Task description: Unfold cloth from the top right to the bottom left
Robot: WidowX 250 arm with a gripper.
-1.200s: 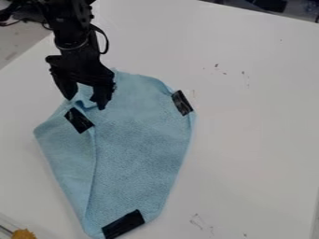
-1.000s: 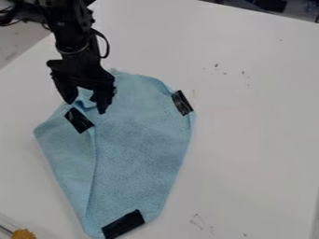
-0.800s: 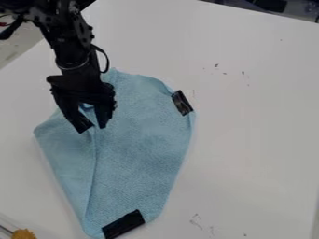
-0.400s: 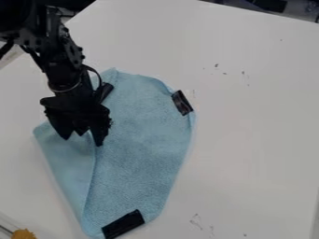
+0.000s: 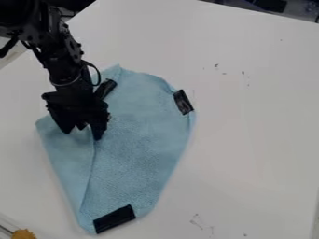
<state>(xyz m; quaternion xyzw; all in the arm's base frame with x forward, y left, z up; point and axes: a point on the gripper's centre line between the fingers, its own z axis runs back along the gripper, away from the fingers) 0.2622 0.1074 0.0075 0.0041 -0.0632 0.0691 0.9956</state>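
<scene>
Over the upper left part of the cloth: the black two-finger gripper point(image 5: 82, 136) is held low, pointed down the view, below the black jointed robot arm point(image 5: 61, 65).
Claw: its two fingertips are spread apart, and blue fabric is seen between them; whether any of it is touched or gripped cannot be told.
Cloth: the light blue, soft-textured fabric cloth point(image 5: 140, 144) is laid on the left half of the smooth white tabletop point(image 5: 255, 126), broad towards the top and narrowed towards the bottom.
Fold: a long crease is run down the cloth from just beneath the gripper towards the bottom edge, and a paler flap point(image 5: 63, 151) is set to its left.
Right edge: a slanted black rectangular strip point(image 5: 183, 101) is fixed on the cloth's upper right side.
Bottom edge: a wider black rectangular strip point(image 5: 114, 219) is placed aslant across the cloth's lower end.
Beside the gripper: a narrow black strip point(image 5: 106, 88) is seen on the cloth, just to the right of the arm, partly hidden.
Bottom left corner: a rough orange-yellow object point(image 5: 24, 234) is cut off by the view's edge, well apart from the gripper.
Tabletop: small dark marks are scattered to the right of the cloth.
</scene>
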